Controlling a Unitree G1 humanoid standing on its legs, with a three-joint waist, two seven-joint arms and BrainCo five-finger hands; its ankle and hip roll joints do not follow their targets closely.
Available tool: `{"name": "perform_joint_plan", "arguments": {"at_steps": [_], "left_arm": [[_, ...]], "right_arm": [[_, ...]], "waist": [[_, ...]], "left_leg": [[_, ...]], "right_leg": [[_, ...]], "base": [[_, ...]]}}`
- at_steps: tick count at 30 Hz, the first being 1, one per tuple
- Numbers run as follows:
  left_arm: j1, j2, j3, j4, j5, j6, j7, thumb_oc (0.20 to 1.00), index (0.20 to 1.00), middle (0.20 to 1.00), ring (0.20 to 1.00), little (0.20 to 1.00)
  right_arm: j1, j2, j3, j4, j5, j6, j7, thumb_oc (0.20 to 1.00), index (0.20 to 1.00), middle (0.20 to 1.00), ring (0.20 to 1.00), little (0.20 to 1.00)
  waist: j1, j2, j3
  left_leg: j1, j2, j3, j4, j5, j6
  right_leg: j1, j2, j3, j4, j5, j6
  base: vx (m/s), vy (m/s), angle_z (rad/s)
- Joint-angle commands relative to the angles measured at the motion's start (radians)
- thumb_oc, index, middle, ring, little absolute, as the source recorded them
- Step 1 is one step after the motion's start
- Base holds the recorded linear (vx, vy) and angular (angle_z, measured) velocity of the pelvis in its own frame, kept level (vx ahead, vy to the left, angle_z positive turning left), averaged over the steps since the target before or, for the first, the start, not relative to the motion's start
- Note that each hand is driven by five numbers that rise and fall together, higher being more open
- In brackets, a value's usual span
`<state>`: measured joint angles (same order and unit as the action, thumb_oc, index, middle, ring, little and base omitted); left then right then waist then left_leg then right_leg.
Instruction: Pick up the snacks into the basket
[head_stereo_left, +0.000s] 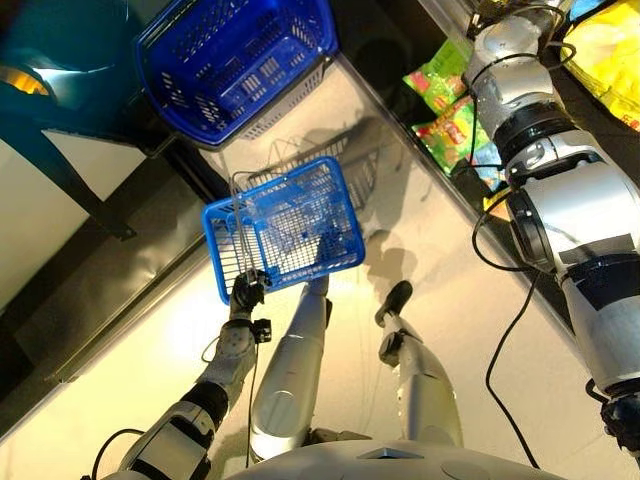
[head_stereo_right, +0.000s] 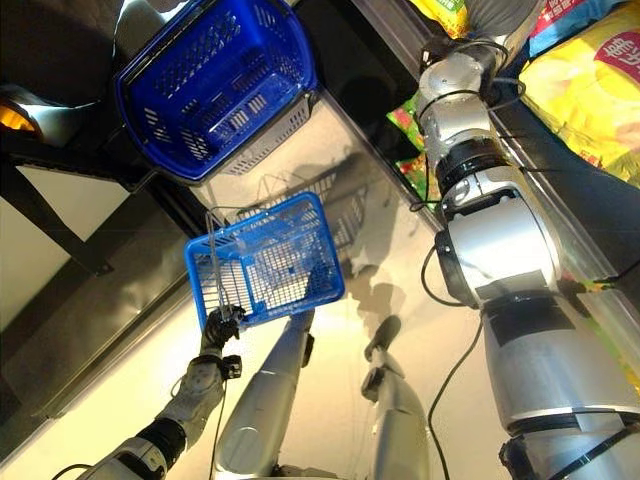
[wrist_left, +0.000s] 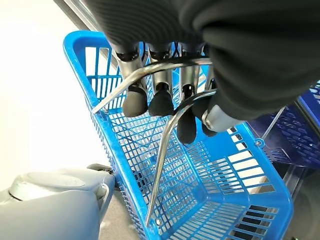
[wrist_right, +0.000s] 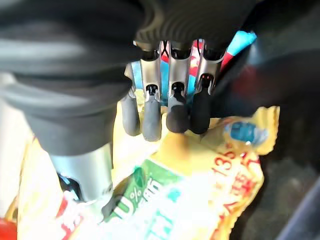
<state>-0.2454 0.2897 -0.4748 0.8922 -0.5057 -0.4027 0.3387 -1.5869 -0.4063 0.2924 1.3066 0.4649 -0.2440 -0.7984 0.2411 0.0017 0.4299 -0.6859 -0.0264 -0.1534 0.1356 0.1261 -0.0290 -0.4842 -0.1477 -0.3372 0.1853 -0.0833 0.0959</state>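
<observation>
Left wrist view: left hand (wrist_left: 165, 95) curls round the wire handles (wrist_left: 165, 145), basket (wrist_left: 210, 200) hanging below (ready for snacks); right hand (wrist_right: 170, 112), fingers relaxed, reaches the yellow snack bag (wrist_right: 215, 175).

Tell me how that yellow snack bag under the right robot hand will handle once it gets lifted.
The yellow snack bag looks crinkled and puffy, so it is probably light and will dent rather than stay stiff. Its glossy film may slip between the right robot hand's fingertips. Any contents are likely fragile, so a gentle pinch seems wiser.
</observation>
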Motion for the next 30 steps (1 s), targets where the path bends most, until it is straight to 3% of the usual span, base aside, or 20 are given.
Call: {"name": "perform_joint_plan", "arguments": {"at_steps": [1, 9, 10, 11, 12, 13, 20, 30], "left_arm": [[0.018, 0.028, 0.024, 0.023, -0.037, -0.010, -0.010, 0.200, 0.200, 0.200, 0.200, 0.200], [0.044, 0.041, 0.058, 0.029, -0.059, 0.002, -0.066, 0.200, 0.200, 0.200, 0.200, 0.200], [0.045, 0.043, 0.060, 0.031, -0.059, 0.002, -0.070, 0.200, 0.200, 0.200, 0.200, 0.200], [0.050, 0.044, 0.059, 0.030, -0.059, 0.002, -0.075, 0.200, 0.200, 0.200, 0.200, 0.200], [0.052, 0.045, 0.060, 0.028, -0.061, 0.004, -0.079, 0.200, 0.200, 0.200, 0.200, 0.200], [0.052, 0.044, 0.062, 0.031, -0.062, 0.006, -0.084, 0.200, 0.200, 0.200, 0.200, 0.200], [0.074, 0.051, 0.073, 0.039, -0.043, 0.018, -0.101, 0.200, 0.200, 0.200, 0.200, 0.200], [0.075, 0.051, 0.081, 0.040, -0.043, 0.022, -0.104, 0.200, 0.200, 0.200, 0.200, 0.200]], "right_arm": [[-0.043, -0.060, 0.071, -0.068, 0.126, -0.079, 0.115, 1.000, 1.000, 1.000, 1.000, 1.000], [-0.059, -0.106, 0.157, -0.078, 0.197, -0.080, 0.274, 1.000, 1.000, 1.000, 1.000, 1.000], [-0.062, -0.110, 0.165, -0.068, 0.189, -0.079, 0.276, 0.831, 0.831, 0.831, 0.831, 0.831], [-0.070, -0.114, 0.176, -0.055, 0.188, -0.074, 0.292, 0.592, 0.592, 0.592, 0.592, 0.592], [-0.072, -0.116, 0.182, -0.042, 0.181, -0.066, 0.294, 0.464, 0.464, 0.464, 0.464, 0.464], [-0.072, -0.118, 0.192, -0.026, 0.167, -0.059, 0.298, 0.200, 0.200, 0.200, 0.200, 0.200], [-0.090, -0.126, 0.235, 0.065, 0.081, -0.005, 0.301, 0.200, 0.200, 0.200, 0.200, 0.200], [-0.086, -0.102, 0.241, 0.115, 0.005, 0.023, 0.282, 0.200, 0.200, 0.200, 0.200, 0.200]], "waist": [[0.026, -0.003, 0.030], [0.028, -0.022, 0.038], [0.029, -0.023, 0.037], [0.029, -0.023, 0.037], [0.030, -0.023, 0.037], [0.031, -0.022, 0.038], [0.042, -0.027, 0.032], [0.050, -0.028, 0.025]], "left_leg": [[-0.011, -0.092, 0.049, 0.068, -0.083, 0.038], [-0.006, -0.090, 0.047, 0.092, -0.120, 0.030], [-0.007, -0.090, 0.047, 0.093, -0.120, 0.030], [-0.005, -0.090, 0.047, 0.093, -0.120, 0.029], [-0.004, -0.089, 0.047, 0.093, -0.120, 0.029], [-0.001, -0.089, 0.047, 0.091, -0.119, 0.028], [0.003, -0.090, 0.042, 0.084, -0.111, 0.024], [0.008, -0.090, 0.035, 0.067, -0.102, 0.023]], "right_leg": [[0.021, -0.034, 0.026, -0.065, 0.165, 0.046], [0.031, -0.032, 0.031, -0.057, 0.147, 0.055], [0.031, -0.032, 0.030, -0.056, 0.146, 0.054], [0.032, -0.033, 0.028, -0.055, 0.146, 0.054], [0.032, -0.034, 0.027, -0.053, 0.145, 0.053], [0.034, -0.034, 0.026, -0.054, 0.145, 0.053], [0.044, -0.029, 0.012, -0.060, 0.146, 0.052], [0.047, -0.029, 0.001, -0.065, 0.147, 0.051]], "base": [[0.00, 0.000, 0.00], [0.04, -0.010, 0.00], [0.00, 0.000, 0.00], [0.00, 0.000, 0.00], [0.00, 0.000, 0.00], [0.00, 0.000, 0.00], [0.00, -0.002, 0.03], [0.00, 0.000, 0.01]]}}
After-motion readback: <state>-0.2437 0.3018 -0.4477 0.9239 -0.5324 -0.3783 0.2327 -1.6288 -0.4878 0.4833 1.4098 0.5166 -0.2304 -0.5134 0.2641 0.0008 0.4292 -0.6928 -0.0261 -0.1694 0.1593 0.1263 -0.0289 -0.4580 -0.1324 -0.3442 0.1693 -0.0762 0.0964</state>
